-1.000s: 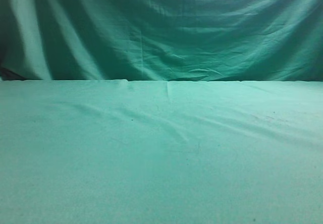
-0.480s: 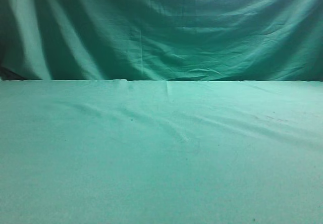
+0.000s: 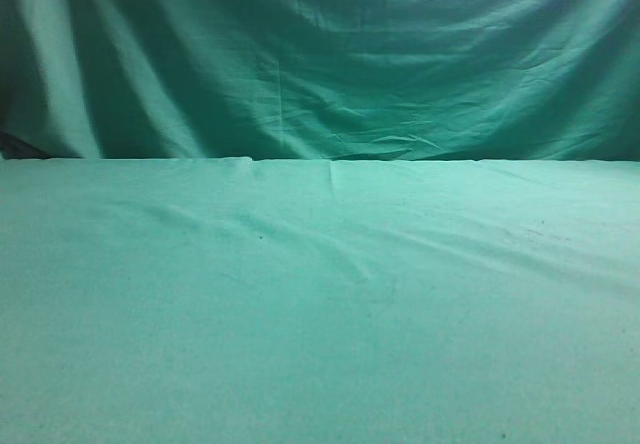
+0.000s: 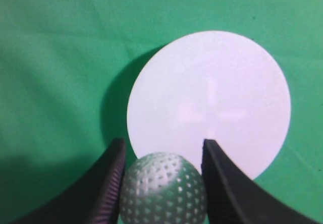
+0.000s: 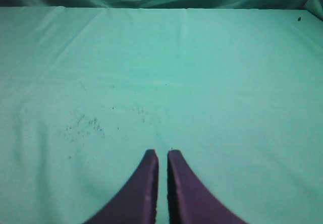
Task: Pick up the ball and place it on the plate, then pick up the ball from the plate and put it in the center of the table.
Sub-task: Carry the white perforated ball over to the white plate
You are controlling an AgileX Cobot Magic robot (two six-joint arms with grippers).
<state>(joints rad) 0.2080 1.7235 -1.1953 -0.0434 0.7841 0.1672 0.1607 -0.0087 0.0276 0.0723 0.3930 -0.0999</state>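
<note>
In the left wrist view my left gripper [image 4: 162,156] is shut on the dimpled white ball [image 4: 164,188], held between its two black fingers. The round white plate [image 4: 212,98] lies flat on the green table cloth [image 4: 55,72], just beyond the ball; the ball overlaps the plate's near edge in the picture. In the right wrist view my right gripper [image 5: 162,156] is shut and empty, low over the bare green table [image 5: 161,72]. The exterior view shows only the table [image 3: 320,314]; neither gripper, the ball nor the plate shows there.
A draped green backdrop [image 3: 320,64] hangs behind the table's far edge. Faint dark specks [image 5: 83,125] mark the cloth left of my right gripper.
</note>
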